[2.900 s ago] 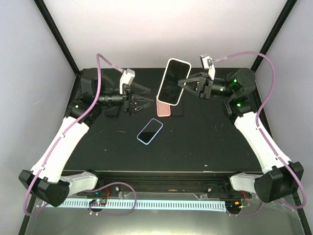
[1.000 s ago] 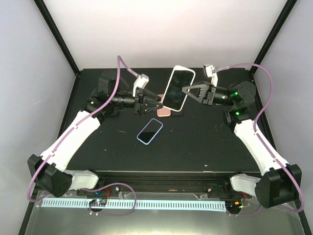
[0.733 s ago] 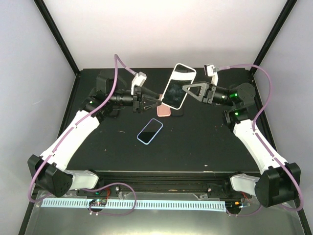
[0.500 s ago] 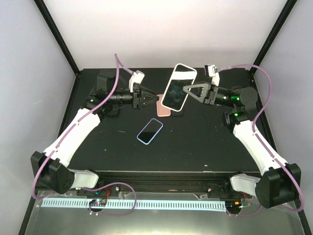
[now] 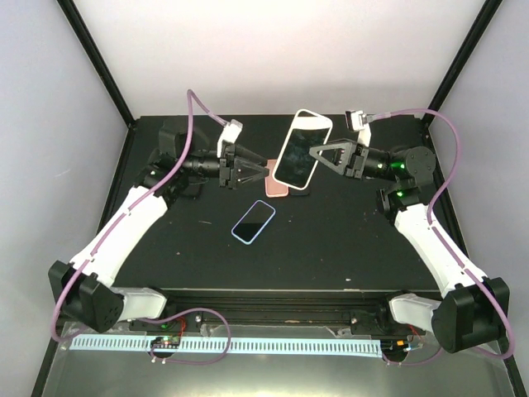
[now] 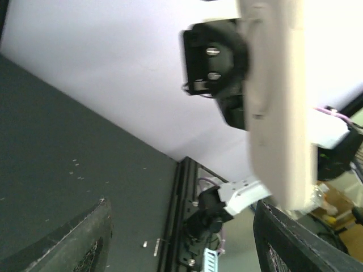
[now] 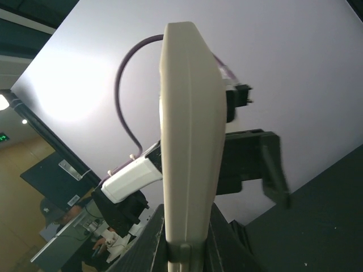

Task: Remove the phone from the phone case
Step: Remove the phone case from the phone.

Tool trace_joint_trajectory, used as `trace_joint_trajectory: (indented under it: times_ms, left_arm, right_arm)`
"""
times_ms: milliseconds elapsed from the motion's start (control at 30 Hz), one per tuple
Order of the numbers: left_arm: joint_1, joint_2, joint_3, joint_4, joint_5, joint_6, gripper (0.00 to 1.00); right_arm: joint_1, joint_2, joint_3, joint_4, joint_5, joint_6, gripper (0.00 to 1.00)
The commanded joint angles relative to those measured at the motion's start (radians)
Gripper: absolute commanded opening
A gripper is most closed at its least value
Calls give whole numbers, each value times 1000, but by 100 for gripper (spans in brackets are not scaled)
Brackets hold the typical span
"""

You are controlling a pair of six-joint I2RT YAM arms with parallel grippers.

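A phone in a white case (image 5: pixel 302 149) is held up in the air, tilted, dark screen toward the top camera. My right gripper (image 5: pixel 317 154) is shut on its right edge. In the right wrist view the case (image 7: pixel 189 130) stands edge-on between my fingers (image 7: pixel 152 238), gripper (image 7: pixel 187 229). My left gripper (image 5: pixel 259 170) is open, its tips just left of the case's lower left edge. In the left wrist view the case edge (image 6: pixel 278 107) is at upper right, close above the right finger (image 6: pixel 309 238), gripper (image 6: pixel 187 243). I cannot tell whether they touch.
A phone in a pale blue case (image 5: pixel 253 222) lies flat mid-table. A pink case (image 5: pixel 276 187) and a dark phone or case (image 5: pixel 300 188) lie on the table under the held phone. Black frame posts stand at the back corners.
My left gripper has reached right toward the held phone and rolled, its open tips now beside the case. My right gripper has tilted the phone and shifted it slightly right.
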Motion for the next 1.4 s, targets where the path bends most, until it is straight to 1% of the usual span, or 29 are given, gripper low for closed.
trace_joint_trajectory:
  times_ms: [0,133,400,533,567,633,733,833,1033,1200,1267,1367]
  left_arm:
    - [-33,-66,-9,81,123,-39,70]
    - [-51,-66,-6,73,97,-40,69]
    - [-52,-43,-5,36,-9,-34,61]
    - [-52,-40,-9,20,-46,-28,60]
    - [-53,-40,-9,19,-48,-26,60]
    - [-53,-40,-14,49,11,-36,63]
    - [-54,-43,-47,173,95,-128,69]
    - [-55,-44,-57,216,121,-167,69]
    - [-72,-31,-31,124,69,-87,67]
    - [-82,-30,-20,114,59,-77,67]
    - [-82,-2,-15,106,50,-71,66]
    - [-79,1,-12,73,20,-47,64]
  right_arm:
    - [3,-22,19,7,27,-41,1]
    - [2,-22,16,-2,27,-50,1]
    - [4,-20,18,14,26,-35,1]
    - [6,-23,15,24,25,-30,1]
    - [5,-22,12,22,26,-32,1]
    - [6,-24,9,4,28,-46,1]
    - [7,-25,6,-17,27,-59,1]
    - [8,-28,5,-25,29,-65,1]
    - [7,-30,3,-29,30,-68,1]
    - [7,-33,0,-34,30,-70,1]
    - [7,-32,1,-32,30,-68,1]
    - [7,-33,0,-21,29,-60,1]
